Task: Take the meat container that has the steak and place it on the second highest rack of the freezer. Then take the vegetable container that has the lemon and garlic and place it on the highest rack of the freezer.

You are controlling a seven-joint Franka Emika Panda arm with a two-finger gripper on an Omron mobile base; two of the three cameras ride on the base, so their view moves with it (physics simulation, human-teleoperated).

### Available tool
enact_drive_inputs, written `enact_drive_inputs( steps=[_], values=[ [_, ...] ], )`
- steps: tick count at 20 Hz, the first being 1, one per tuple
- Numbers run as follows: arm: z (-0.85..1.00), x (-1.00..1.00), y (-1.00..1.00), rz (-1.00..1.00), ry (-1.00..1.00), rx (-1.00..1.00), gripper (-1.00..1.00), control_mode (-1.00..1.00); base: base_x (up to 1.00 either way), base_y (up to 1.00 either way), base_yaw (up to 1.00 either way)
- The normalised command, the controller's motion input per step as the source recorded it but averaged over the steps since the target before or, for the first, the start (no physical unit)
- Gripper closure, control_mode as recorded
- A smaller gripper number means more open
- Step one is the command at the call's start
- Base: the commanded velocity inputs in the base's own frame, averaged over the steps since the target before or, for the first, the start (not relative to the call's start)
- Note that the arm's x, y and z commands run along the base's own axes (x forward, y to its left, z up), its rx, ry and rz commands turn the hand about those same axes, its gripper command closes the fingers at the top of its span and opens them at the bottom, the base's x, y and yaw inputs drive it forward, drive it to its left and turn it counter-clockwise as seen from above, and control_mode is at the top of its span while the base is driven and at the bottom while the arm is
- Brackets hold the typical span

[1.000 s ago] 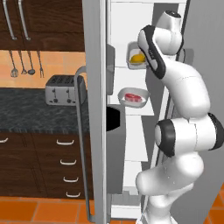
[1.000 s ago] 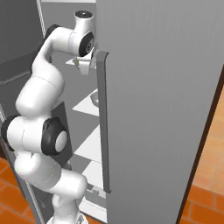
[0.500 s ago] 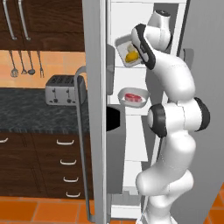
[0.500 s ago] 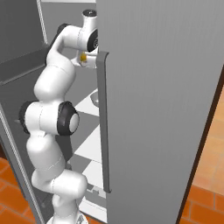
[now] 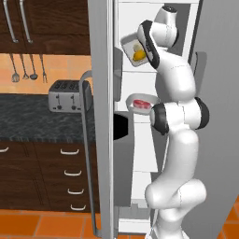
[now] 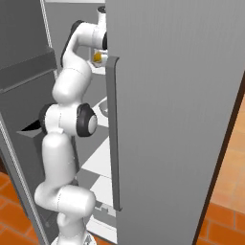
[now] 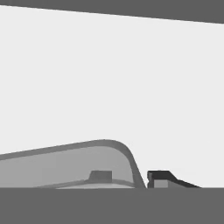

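Kitchen w/ open freezer [image 5: 154, 116], veg container [image 5: 134, 52] at highest rack.
Left base: lemon [image 5: 138, 56] inside, steak [image 5: 140, 103] tray one shelf below. Right base: lemon [image 6: 97, 57] beside hand. Hand view: fingertips [image 7: 162, 177] straddle container rim [image 7: 124, 153], grip state unclear. Likely light, stiff, slick; rim is best hold.

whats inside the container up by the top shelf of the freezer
In the tilted vegetable container a yellow lemon shows, with a paler lump, likely the garlic, just above it. The arm covers the container's right edge and part of the shelf beneath it.
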Motion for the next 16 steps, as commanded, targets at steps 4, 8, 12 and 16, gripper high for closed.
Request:
enact_drive_inputs(
  steps=[4, 8, 12, 16],
  values=[
    [0.0, 0.51, -0.19, -0.1, 0.0, 0.0, -1.0, -1.0, 0.0, 0.0, 0.0],
    [0.0, 0.23, -0.04, -0.05, -0.06, 0.0, -1.0, -1.0, 0.0, 0.0, 0.0],
    [0.0, -0.42, 0.41, 0.02, -0.19, -0.01, -1.0, -1.0, 0.0, 0.0, 0.0],
    [-0.12, -0.94, 0.62, 0.02, -0.03, -0.01, -1.0, -1.0, 0.0, 0.0, 0.0]
  ],
)
